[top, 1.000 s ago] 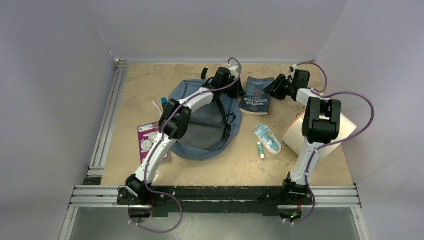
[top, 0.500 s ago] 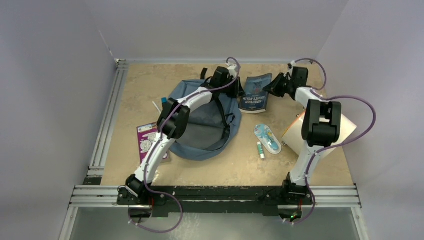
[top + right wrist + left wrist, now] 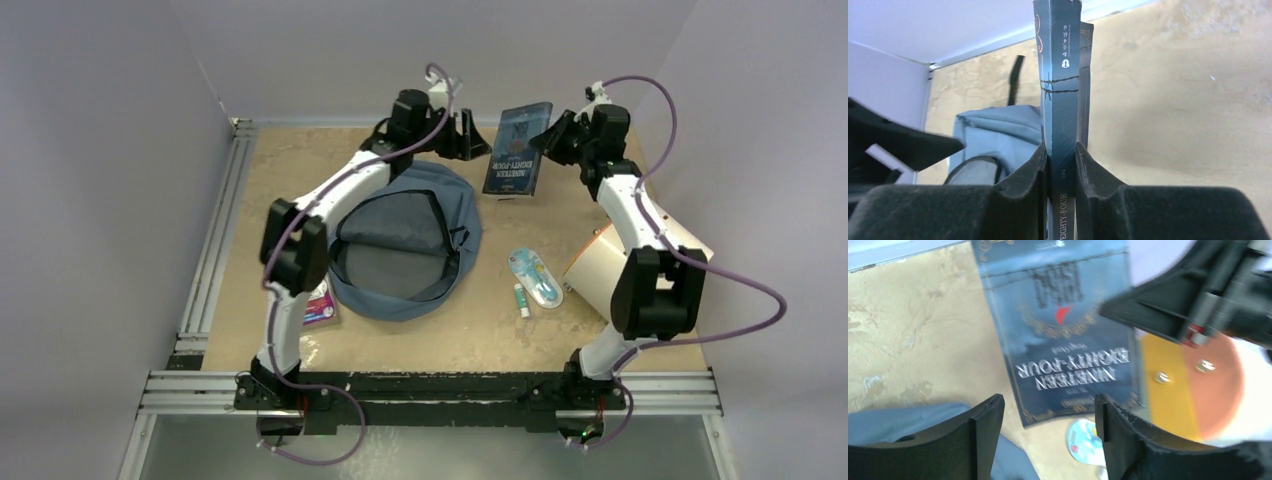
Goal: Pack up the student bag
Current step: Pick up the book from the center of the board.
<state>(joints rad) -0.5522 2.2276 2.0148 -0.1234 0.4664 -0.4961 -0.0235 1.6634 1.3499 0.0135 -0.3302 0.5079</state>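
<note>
Blue book (image 3: 518,150); blister pack (image 3: 533,277); small tube (image 3: 521,300)

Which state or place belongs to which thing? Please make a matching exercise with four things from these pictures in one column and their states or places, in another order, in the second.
Things
1. book
2. student bag
3. left fingers
4. pale blue packet

States or places
A. open, holding nothing
B. flat on the table, right of the bag
C. clamped between the right fingers
D. lying with its mouth unzipped

Pairs: 1-C, 2-D, 3-A, 4-B
</note>
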